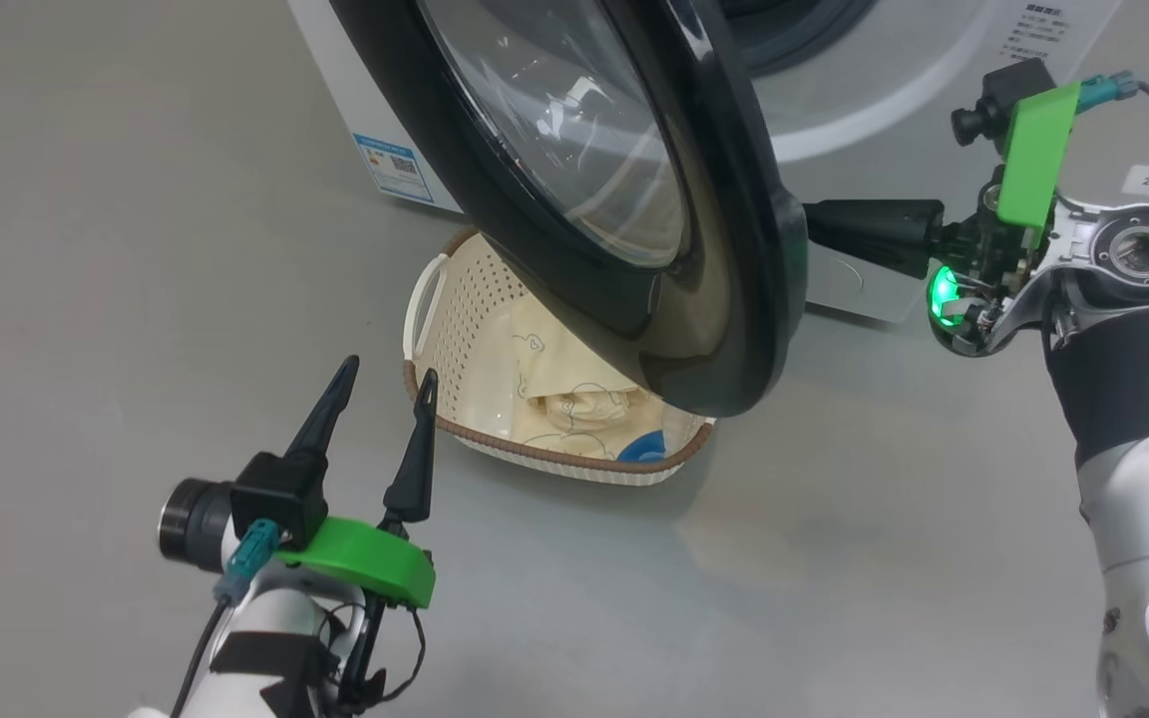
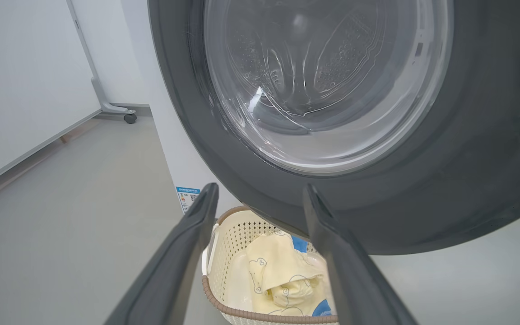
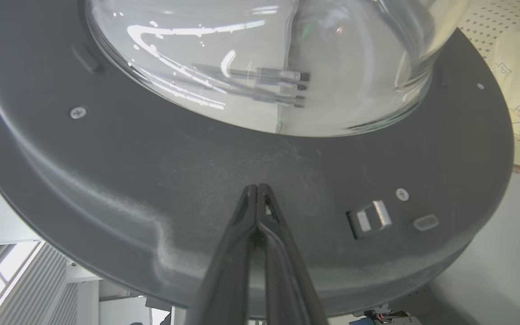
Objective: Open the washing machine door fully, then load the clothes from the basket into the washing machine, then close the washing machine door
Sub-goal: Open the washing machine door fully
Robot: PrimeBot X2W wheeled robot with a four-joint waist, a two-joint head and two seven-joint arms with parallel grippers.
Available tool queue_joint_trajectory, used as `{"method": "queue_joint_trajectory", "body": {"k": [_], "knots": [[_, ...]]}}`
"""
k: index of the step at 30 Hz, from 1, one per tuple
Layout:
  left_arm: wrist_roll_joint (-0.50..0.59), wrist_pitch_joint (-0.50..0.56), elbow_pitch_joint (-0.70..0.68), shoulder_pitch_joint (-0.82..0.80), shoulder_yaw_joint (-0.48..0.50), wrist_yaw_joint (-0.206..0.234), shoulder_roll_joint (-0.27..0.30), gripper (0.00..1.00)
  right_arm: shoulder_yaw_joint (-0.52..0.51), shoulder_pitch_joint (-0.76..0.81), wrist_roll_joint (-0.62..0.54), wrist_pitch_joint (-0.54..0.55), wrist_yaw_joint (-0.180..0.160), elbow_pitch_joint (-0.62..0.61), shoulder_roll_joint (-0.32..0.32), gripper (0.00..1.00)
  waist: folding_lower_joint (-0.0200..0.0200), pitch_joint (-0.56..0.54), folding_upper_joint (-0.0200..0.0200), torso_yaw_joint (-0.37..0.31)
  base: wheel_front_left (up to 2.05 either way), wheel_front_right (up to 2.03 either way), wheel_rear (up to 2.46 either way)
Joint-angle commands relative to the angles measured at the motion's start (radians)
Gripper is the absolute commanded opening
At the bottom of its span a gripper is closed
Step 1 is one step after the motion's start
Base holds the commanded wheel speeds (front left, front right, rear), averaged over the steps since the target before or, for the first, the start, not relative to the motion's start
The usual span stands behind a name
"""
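The door (image 1: 734,249) is found part open, its inner rim touched by the clenched right gripper (image 1: 819,229); the door lies to that gripper's left, so a fuller swing is judged its work. The basket (image 1: 460,314) of clothes (image 1: 574,399), on the floor below the washer (image 1: 834,110), is overhung by the door, and the left gripper (image 1: 389,371) is held spread and empty beside its near left corner.

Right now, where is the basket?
In the head view, the basket sits on the floor below the open washing machine door, ahead of the left hand.
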Motion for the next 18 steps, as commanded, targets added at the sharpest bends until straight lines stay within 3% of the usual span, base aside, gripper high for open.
{"method": "queue_joint_trajectory", "body": {"k": [1,18], "knots": [[-0.004,-0.007,-0.025,-0.006,0.031,0.008,0.016,1.0,0.03,-0.009,0.022,0.01,0.0,-0.044,0.024,0.0,0.0,-0.003,-0.0001,0.004,0.0,0.0,0.0],[-0.029,-0.007,0.001,0.0,-0.007,0.021,0.016,1.0,0.259,0.08,0.209,-0.076,0.0,-0.065,0.025,0.0,0.0,-0.06,-0.0001,0.057,0.0,0.0,0.0]]}}
